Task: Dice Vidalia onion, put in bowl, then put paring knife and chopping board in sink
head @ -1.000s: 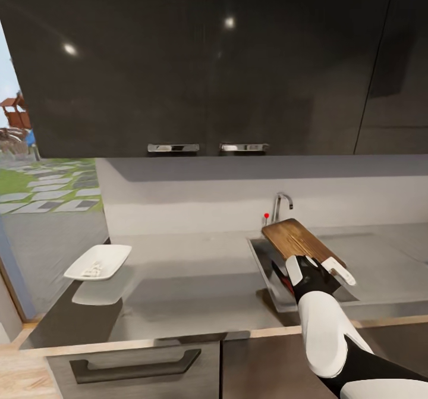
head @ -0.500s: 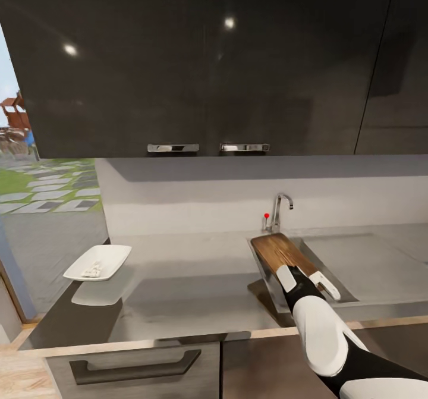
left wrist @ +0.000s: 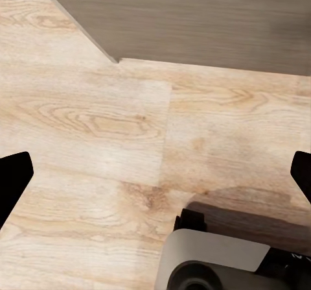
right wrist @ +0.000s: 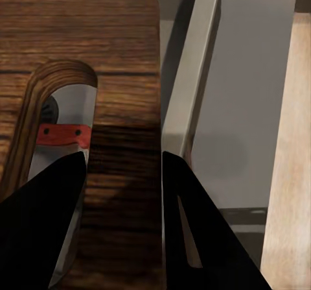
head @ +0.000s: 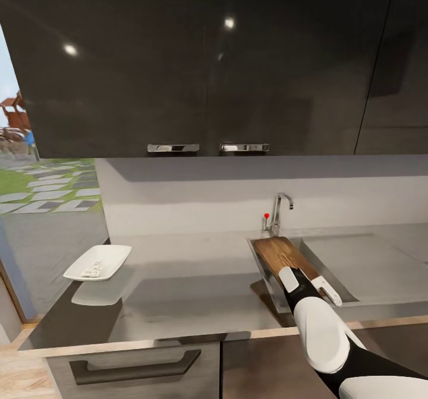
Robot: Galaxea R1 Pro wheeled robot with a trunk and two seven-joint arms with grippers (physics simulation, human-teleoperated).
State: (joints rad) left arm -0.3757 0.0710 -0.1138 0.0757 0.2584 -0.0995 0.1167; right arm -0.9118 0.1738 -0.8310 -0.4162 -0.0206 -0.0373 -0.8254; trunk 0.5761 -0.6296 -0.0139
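At your eleven o'clock the shallow white squarish bowl (head: 97, 262) sits untouched. At two o'clock, your right gripper (head: 306, 280) has lowered the dark-brown wooden chopping board (head: 284, 254) into the grey steel sink (head: 342, 289) and remains clamped on it; release next.

Kitchen, seemingly home: sink (head: 333, 268), countertop (head: 190, 292), cabinets (head: 196, 60).

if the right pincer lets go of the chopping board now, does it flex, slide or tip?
Probably stiff: the chopping board looks like thick solid wood. It sits tilted in the sink, so on release it would likely slide or drop flat. The right pincer grips only its handle-slot end, so it may pivot.
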